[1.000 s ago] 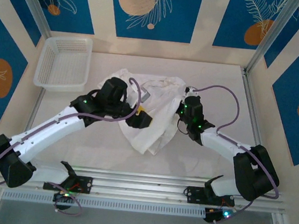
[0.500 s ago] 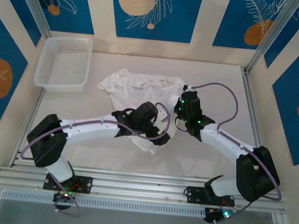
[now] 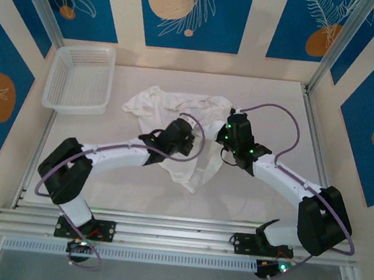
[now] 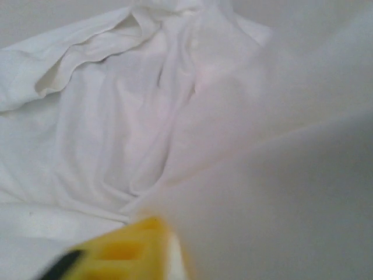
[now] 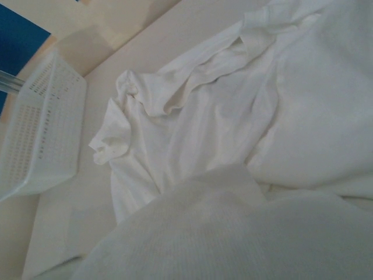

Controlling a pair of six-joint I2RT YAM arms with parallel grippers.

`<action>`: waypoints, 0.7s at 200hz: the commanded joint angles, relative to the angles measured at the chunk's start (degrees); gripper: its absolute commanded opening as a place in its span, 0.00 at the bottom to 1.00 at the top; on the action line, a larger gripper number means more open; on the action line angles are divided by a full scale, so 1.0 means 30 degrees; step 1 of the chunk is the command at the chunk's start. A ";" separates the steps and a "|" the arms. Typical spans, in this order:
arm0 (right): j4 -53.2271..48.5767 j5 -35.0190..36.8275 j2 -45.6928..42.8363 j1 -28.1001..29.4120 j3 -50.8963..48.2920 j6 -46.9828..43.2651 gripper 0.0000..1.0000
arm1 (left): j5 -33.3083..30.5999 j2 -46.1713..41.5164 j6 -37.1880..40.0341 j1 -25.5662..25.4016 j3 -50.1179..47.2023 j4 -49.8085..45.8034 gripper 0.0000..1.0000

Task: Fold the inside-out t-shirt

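The inside-out t-shirt (image 3: 161,103) lies crumpled in the middle of the table, white and wrinkled, its lower end trailing toward the near edge. My left gripper (image 3: 184,142) is well above the table, over the shirt's middle. In the left wrist view a yellow finger (image 4: 119,252) shows at the bottom, and t-shirt cloth (image 4: 116,116) is bunched against it and over the jaws; the gripper is still closing on the cloth. My right gripper (image 3: 226,136) rests at the shirt's right edge, shut, with a fold of the t-shirt (image 5: 204,111) draped over its jaws and hiding them.
A white mesh basket (image 3: 73,105) stands at the table's far left corner, also seen as a basket wall (image 5: 41,134) in the right wrist view. Bare table (image 3: 279,103) lies right of the shirt. Metal rails run along the near edge.
My left arm left the shirt's upper left, swung down to its middle, and its wide-open jaws began closing on the cloth. The right arm barely moved.
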 commanded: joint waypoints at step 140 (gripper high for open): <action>1.0533 0.5699 -0.2908 1.0516 -0.8378 -1.5015 0.11 | 0.7611 -0.2673 -0.0356 0.3837 0.7680 -0.8669 0.00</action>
